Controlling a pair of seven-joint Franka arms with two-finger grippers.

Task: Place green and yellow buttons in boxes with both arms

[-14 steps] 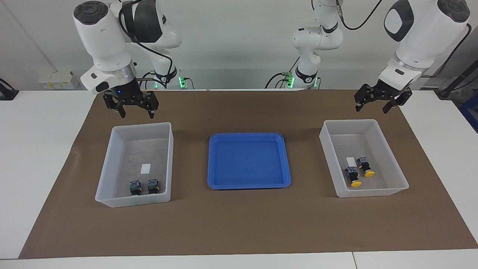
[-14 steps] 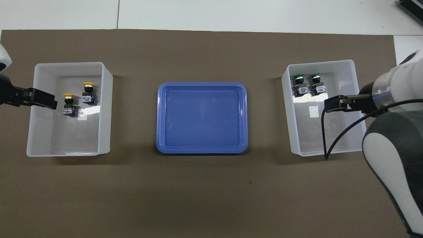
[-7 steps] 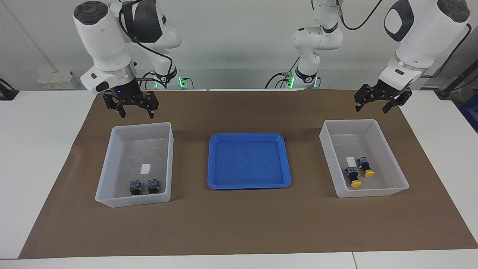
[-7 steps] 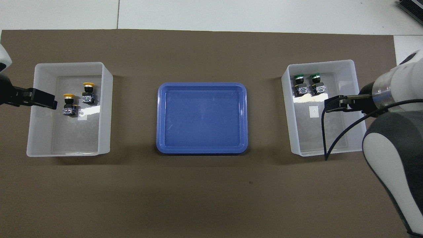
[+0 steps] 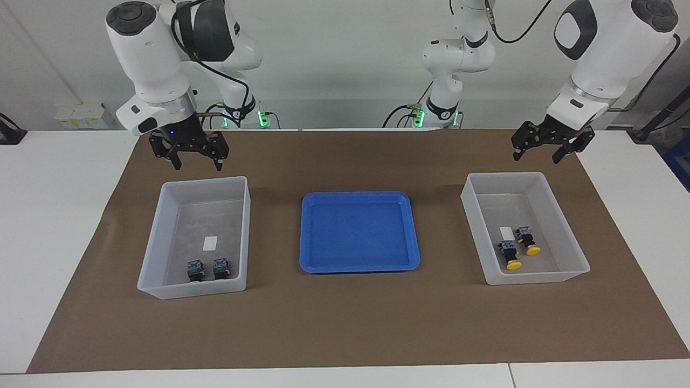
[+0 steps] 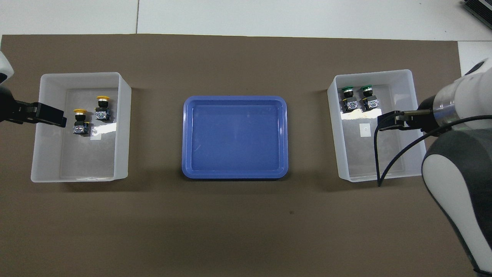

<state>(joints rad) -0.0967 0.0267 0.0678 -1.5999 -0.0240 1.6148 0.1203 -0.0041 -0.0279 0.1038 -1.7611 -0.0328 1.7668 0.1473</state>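
A white counter (image 5: 59, 226) is carrying a large brown mat (image 5: 345, 323) that is covering most of its top, leaving pale margins showing at both ends and along the edge farthest from the robots. A seam (image 6: 137, 17) is running across the white surface there. A plain light grey wall (image 5: 345, 64) is standing at the back, evenly lit, with soft shadows falling on the mat. A small row of white blocks (image 5: 81, 115) is sitting against the wall, and a dark item (image 5: 11, 132) is lying at the counter's edge toward the right arm's end.

Blue tray (image 5: 360, 266), brown mat (image 5: 345, 323)
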